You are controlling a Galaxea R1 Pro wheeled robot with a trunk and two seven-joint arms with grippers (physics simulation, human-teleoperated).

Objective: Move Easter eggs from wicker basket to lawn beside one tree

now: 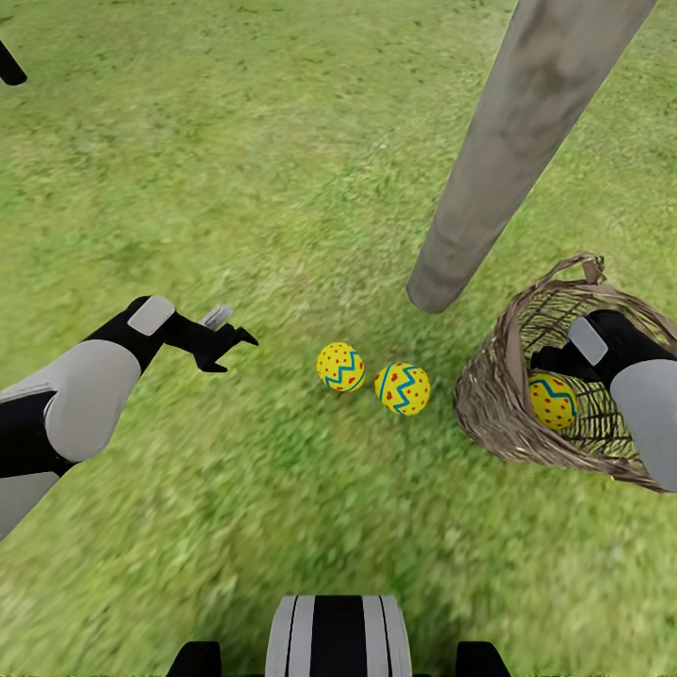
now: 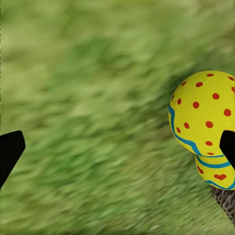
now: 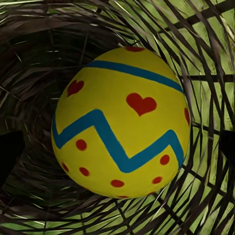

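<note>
Two yellow Easter eggs lie side by side on the lawn, just in front of the foot of the pale tree trunk. The third egg sits inside the wicker basket, to the right of the trunk. My right gripper reaches into the basket, open, with the egg close ahead between its spread fingers. My left gripper hangs open and empty over the grass left of the eggs. Its wrist view shows the nearer egg beside one fingertip.
The trunk rises steeply toward the top right and stands between the eggs and the basket's handle. Grass stretches open to the left and the front. My base shows at the bottom edge.
</note>
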